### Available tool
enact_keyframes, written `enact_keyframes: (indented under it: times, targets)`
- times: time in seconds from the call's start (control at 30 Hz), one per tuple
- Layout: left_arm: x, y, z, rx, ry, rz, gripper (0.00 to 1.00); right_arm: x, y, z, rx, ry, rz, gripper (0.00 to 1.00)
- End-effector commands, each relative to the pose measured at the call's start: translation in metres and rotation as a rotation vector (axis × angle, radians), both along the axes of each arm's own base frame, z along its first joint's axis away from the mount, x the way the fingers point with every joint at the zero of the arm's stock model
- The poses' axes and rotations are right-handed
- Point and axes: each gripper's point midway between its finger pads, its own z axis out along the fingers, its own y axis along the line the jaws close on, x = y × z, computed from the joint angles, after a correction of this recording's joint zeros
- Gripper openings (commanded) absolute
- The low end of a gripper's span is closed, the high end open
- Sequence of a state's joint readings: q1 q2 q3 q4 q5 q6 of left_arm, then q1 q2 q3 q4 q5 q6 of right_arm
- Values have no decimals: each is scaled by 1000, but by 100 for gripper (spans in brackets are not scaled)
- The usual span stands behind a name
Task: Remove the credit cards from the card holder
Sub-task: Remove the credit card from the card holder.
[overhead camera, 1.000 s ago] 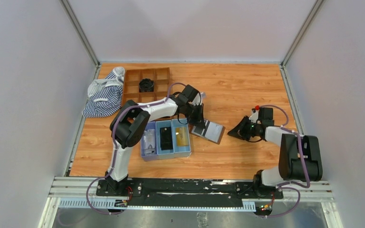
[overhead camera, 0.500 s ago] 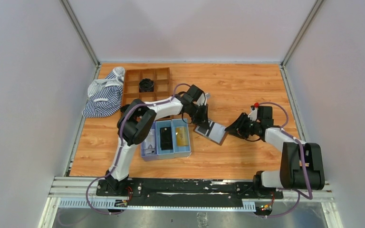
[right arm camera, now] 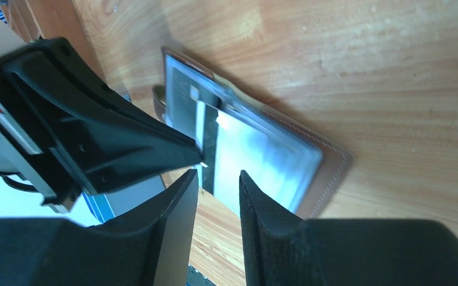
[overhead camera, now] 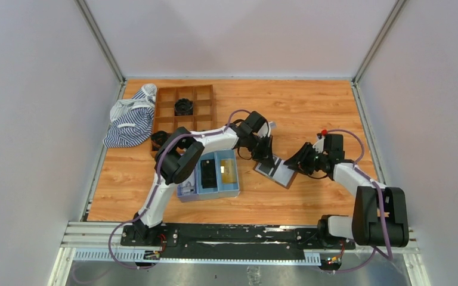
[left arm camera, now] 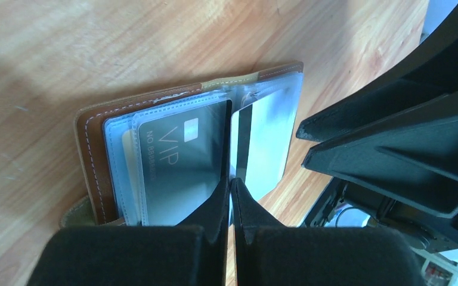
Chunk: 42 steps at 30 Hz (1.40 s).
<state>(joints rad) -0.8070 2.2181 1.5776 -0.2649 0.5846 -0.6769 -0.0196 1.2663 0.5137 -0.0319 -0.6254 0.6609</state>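
Left end effector [left arm camera: 231, 192] closed, card holder [left arm camera: 87, 156] open, VIP card [left arm camera: 182, 152] showing

**White shells, black joints — two slim arms**

The white-shelled left arm [overhead camera: 151, 204] and its twin, the right arm [overhead camera: 350, 171], carry bulky black joint housings [overhead camera: 179, 164]. Thin purple cables [overhead camera: 381, 208] loop along both. A small red knob [overhead camera: 322, 131] marks the right wrist. The matte black wedge-shaped fingers [left arm camera: 212, 208] taper to narrow tips.

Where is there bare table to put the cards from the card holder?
Bare wood: the far right, beyond the card holder and right of the wooden grid box; also the near strip before the blue tray. Crowded where left pincer and right pincer meet.
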Motion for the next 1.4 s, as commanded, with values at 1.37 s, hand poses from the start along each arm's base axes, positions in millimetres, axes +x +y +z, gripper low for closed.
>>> enact_keyframes:
  times: [1.37]
  targets:
    - [32,62,46,38,-86,24,0,-47,-14,-88,-107,274,-53,28]
